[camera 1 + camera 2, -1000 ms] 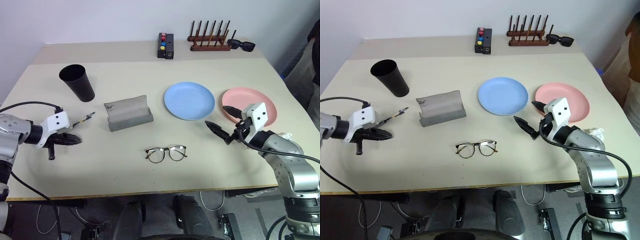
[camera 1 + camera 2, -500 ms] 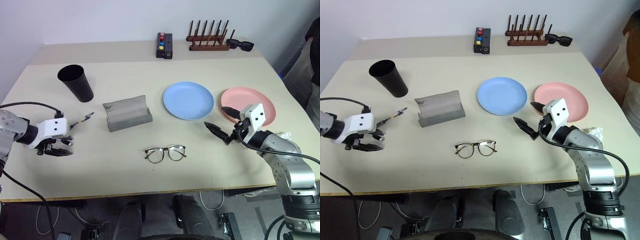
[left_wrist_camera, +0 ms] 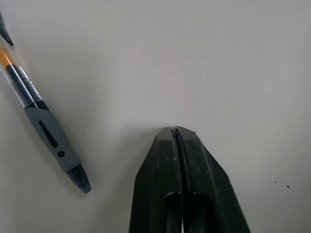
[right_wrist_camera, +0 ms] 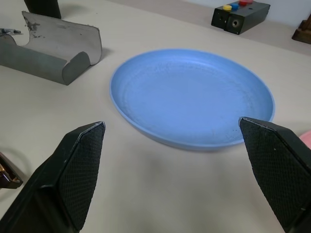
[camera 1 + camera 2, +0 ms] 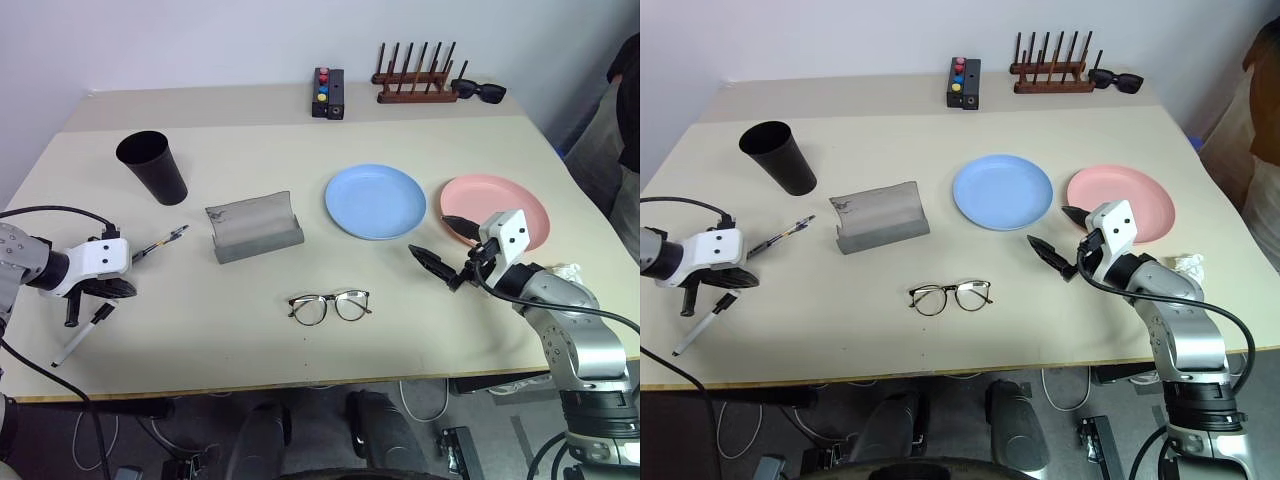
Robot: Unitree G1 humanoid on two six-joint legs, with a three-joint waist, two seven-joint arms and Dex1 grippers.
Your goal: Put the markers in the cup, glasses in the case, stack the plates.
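- Head views: marker step in hand. Left hand point(image 5: 88, 290), lower left, pressed together on nothing; white marker point(image 5: 82, 334) lies on the bench point(image 5: 200, 330) just below it, dark marker point(image 5: 160, 242) between hand and case point(image 5: 255, 228). Cup point(image 5: 153, 166) upper left.
- Left wrist view: fingers point(image 3: 167, 194) shut over bare bench; a grey-gripped pen point(image 3: 43, 126) beside them.
- Right wrist view: right hand point(image 4: 175, 179) spread before blue plate point(image 4: 192, 97).
- Next, by judgement: reopen, straddle the white marker, regrasp.

Bright, even overhead light on pale counter point(image 5: 300, 340); soft short shadows, no glare. Head views sharp; wrist close-ups w/ slight foreground blur.
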